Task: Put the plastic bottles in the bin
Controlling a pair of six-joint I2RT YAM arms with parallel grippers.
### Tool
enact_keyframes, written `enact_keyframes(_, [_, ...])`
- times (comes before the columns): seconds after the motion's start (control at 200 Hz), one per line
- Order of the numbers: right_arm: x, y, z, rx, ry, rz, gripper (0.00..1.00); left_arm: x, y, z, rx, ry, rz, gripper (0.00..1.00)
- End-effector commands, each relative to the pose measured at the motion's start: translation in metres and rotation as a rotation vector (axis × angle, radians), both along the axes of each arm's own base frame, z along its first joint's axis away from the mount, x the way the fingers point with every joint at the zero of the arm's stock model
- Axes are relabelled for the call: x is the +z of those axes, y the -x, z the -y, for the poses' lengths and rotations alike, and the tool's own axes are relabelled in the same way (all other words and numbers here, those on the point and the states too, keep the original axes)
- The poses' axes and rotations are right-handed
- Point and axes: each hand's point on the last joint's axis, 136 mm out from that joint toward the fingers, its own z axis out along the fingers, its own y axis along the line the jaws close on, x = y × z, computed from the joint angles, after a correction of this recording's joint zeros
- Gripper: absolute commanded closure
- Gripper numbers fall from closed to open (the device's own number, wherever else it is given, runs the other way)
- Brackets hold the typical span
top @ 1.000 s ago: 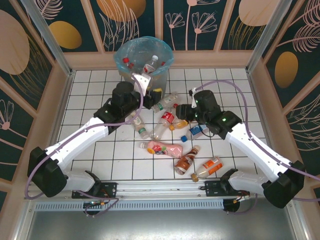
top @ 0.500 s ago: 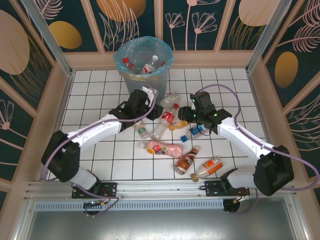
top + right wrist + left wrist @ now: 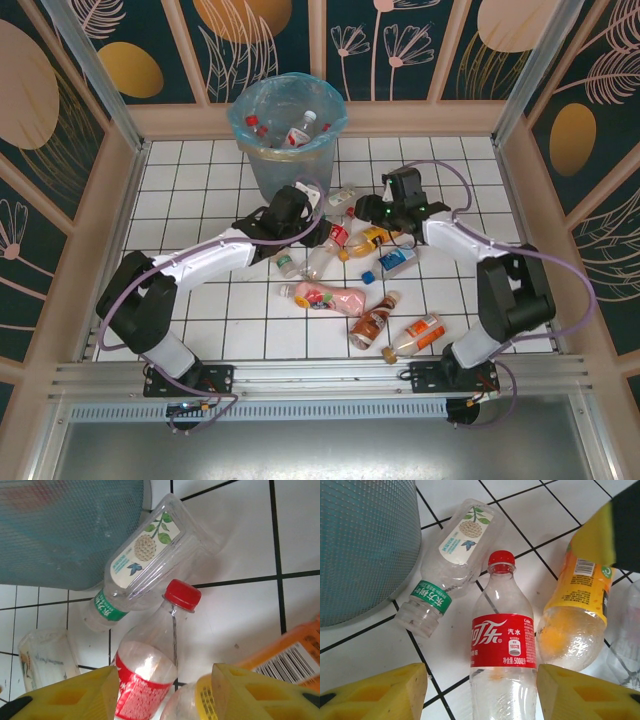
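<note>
One bin (image 3: 265, 165); eight bottles (image 3: 331, 298) on tiles (image 3: 190, 190); roughly three more inside bin.

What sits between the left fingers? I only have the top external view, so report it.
Observer: In the left wrist view the left gripper is open. Its yellow fingers are either side of the red-label cola bottle, which lies flat with its red cap on.
Operator: Now give me the right gripper.
Observer: In the right wrist view the right gripper is open too, over that same cola bottle. The orange-label bottle lies next to it.
</note>
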Motion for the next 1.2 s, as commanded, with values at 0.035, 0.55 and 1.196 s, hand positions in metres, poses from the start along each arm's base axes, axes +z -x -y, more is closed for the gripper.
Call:
enact_keyframes(0.035, [-0.002,-0.021,-0.004,-0.007,-0.065,-0.011,0.46,0.009,0.001,-0.012,0.040,-0.010,0.024,0.39])
enact_keyframes(0.55, [-0.041,-0.044,-0.022,0.042,-0.166,-0.132,0.46,0.008,0.001,-0.017,0.059,-0.026,0.032,0.39])
enact_keyframes(1.196, [-0.078,-0.050,-0.031,0.069,-0.144,-0.232,0.48,0.009,0.004,-0.024,0.075,-0.033,0.043,0.38])
